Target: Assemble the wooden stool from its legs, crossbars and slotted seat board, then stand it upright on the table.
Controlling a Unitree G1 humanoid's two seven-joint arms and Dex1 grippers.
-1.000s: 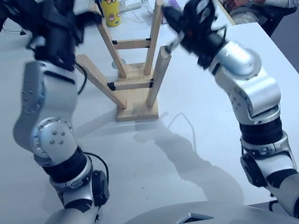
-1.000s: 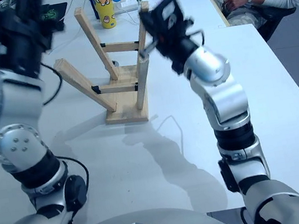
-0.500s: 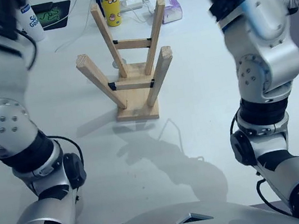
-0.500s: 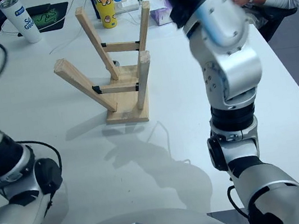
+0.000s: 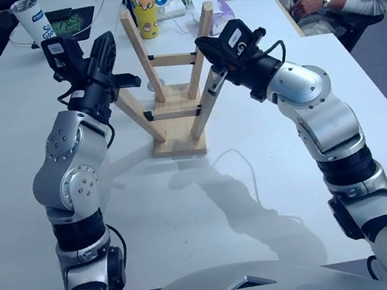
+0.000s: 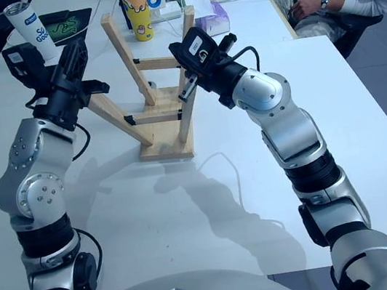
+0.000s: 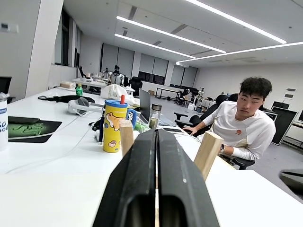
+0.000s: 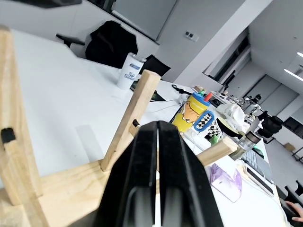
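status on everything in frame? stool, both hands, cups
Stool: assembled, upside down, seat board flat on the table, legs up.
Left hand: shut, empty, by the near left leg.
Right hand: shut, empty, by the near right leg.
Yellow cup: upright.
White tumbler: upright.

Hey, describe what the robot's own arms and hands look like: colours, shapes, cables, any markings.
The left arm and right arm are rounded glossy silver shells joined by black ribbed segments, with a screw-dotted round cap on the left one. Thin black cables loop beside the joints. The left hand and right hand are black, each with two long flat fingers and a small white label.
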